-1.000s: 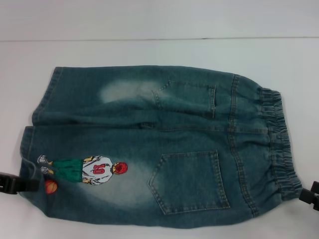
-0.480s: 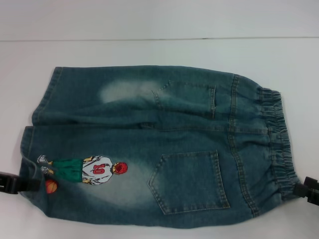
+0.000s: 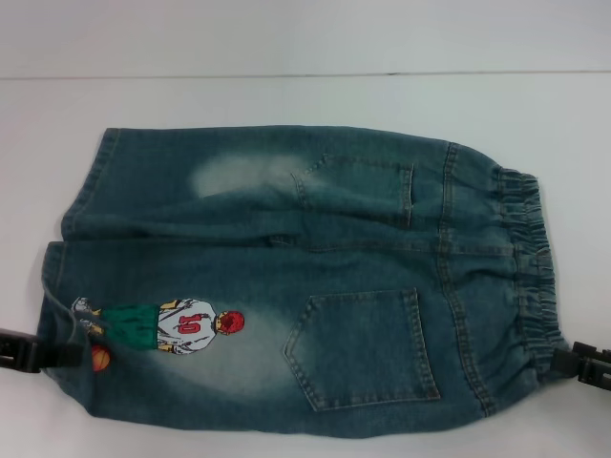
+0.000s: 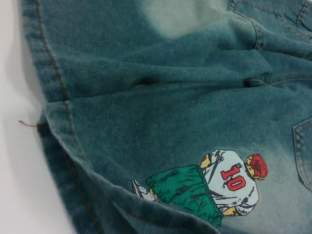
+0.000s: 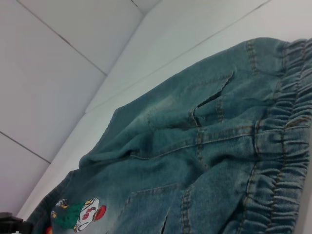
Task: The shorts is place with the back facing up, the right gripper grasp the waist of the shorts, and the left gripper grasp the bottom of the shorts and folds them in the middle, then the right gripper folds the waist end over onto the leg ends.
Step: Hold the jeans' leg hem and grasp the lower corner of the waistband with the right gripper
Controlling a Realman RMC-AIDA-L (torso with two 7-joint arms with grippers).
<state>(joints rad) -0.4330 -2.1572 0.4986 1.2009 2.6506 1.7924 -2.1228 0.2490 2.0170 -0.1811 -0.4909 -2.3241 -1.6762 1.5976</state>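
Head view shows the left gripper (image 3: pixel 59 355) at the near leg hem of the shorts (image 3: pixel 305 277), its dark tip touching or just under the cloth; whether its fingers are apart or closed I cannot tell. The right gripper (image 3: pixel 573 364) sits at the near corner of the waistband (image 3: pixel 531 277), finger state equally unclear. The shorts lie flat, back pockets up, on the white table (image 3: pixel 305 105), waist toward the robot's right. The risk, as I judge it: either gripper catches only the top layer, so the lift peels one layer and the middle fold skews. An uneven lift would drag the denim sideways.
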